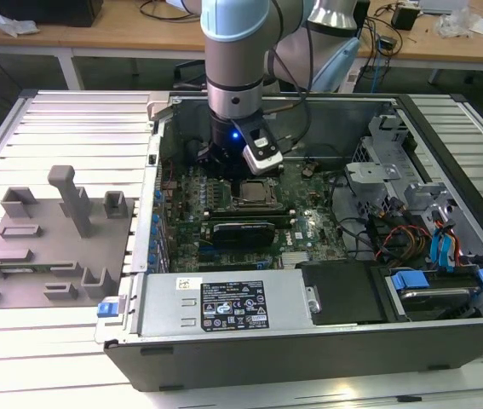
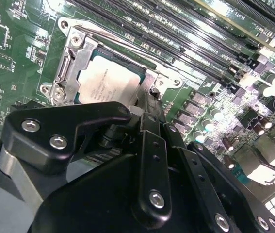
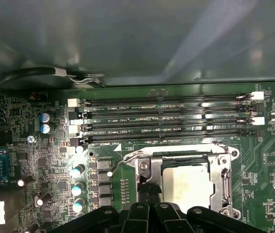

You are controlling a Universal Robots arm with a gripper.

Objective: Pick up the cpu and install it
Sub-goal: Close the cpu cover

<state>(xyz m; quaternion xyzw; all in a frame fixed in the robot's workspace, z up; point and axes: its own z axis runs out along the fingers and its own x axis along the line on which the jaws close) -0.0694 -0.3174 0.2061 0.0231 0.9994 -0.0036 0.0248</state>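
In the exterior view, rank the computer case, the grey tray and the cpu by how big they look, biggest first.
1. case, clearly the largest
2. tray, much smaller than the case
3. cpu, by far the smallest

Wooden desk behind, cables atop.

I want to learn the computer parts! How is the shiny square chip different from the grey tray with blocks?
The cpu is small; the grey tray is far bigger. The cpu is flat and silvery; the grey tray is dull, with upright blocks. The cpu sits in the socket inside the computer case; the grey tray lies outside it on the slatted table, at the exterior view's left. Both lie level.
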